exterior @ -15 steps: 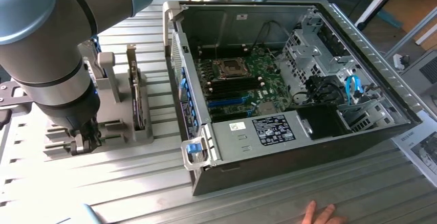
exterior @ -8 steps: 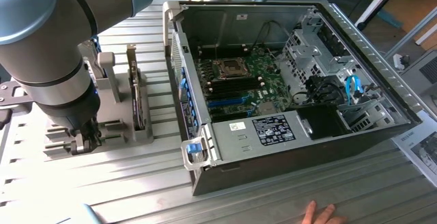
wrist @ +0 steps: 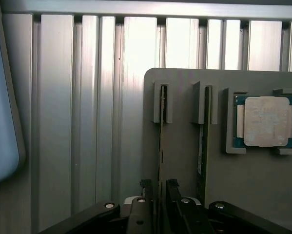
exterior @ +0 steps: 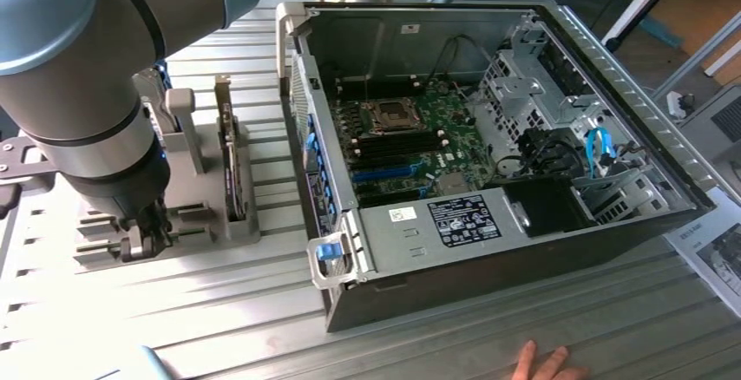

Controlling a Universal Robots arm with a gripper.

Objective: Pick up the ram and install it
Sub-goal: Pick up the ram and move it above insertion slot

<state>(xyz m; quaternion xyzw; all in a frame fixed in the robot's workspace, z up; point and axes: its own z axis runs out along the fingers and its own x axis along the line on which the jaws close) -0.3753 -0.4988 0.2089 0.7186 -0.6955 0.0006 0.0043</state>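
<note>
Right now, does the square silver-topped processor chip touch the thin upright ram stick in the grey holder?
Apart. The wrist view shows bare holder and another slot between the processor chip and the ram stick.

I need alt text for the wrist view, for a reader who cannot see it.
An open gripper straddles the ram, a thin board standing on edge in a slot of a grey holder. A second card stands in the next slot, and a square processor lies in a recess beside it, all on a ribbed metal table.
</note>
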